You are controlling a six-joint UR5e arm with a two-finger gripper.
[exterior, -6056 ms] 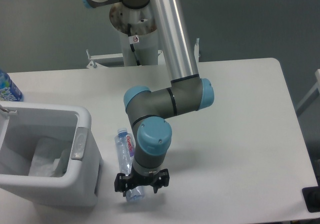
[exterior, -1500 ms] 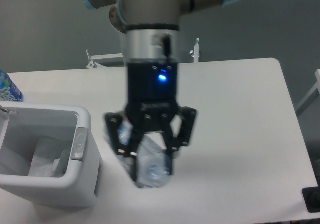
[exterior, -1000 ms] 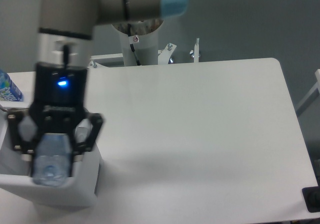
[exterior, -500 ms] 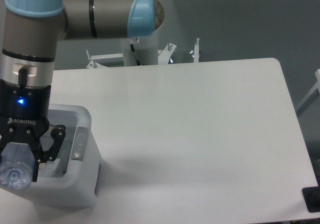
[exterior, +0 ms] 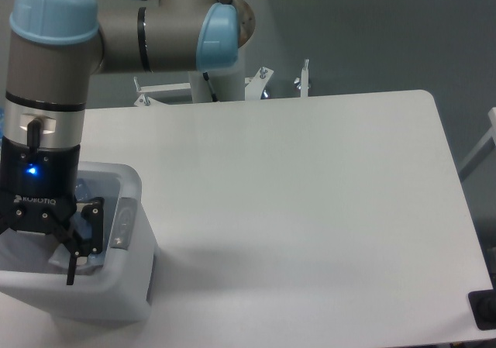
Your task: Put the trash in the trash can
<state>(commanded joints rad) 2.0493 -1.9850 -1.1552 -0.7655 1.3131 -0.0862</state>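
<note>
One trash can (exterior: 116, 298) nearest the camera at the left front of the table (exterior: 310, 208): white, rectangular, thick rounded rim, grey tab (exterior: 122, 224) on the rim's right side. Inside it, low against the near wall, a pale crumpled patch that looks like the wrapper (exterior: 59, 260), mostly hidden by the tool. Further back inside, by the far right corner, a faint bluish-clear shape (exterior: 83, 187); impossible to say whether that is the bottle, and so no telling its long axis or which way its cap points. No label on it legible.

Directly over the can's opening, pointing down into it at a slant, the gripper (exterior: 43, 243). Just one black finger (exterior: 77, 247) in plain view, slanting down and leftward to the near rim; the other side lost at the frame's left edge, but the grip released, and nothing recognisable between the jaws. On the black body above, white lettering reading "ROBOTIQ" (exterior: 35, 201), and higher up a small blue light (exterior: 32, 170).

Beyond, bare white tabletop stretching right. At the far edge, the arm's white pedestal (exterior: 221, 77) and grey floor behind
</note>
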